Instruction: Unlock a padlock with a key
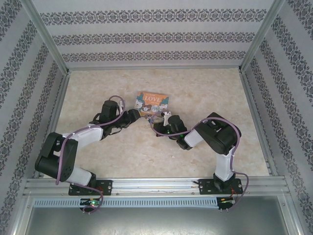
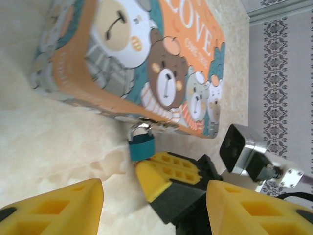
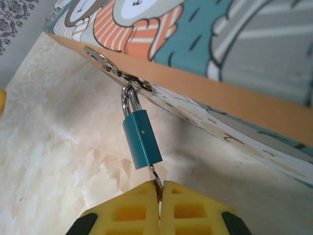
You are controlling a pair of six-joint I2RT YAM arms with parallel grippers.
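The right gripper (image 3: 160, 190) pinches the key (image 3: 154, 174), stuck in the padlock (image 3: 142, 139), to turn it. The padlock hangs from the tin (image 3: 234, 44), mid-tabletop (image 1: 98, 93). The left gripper (image 2: 154, 191) is moving, still opening.

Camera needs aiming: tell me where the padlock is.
In the right wrist view the padlock hangs left of centre off the tin, just above the right gripper pinching the key.
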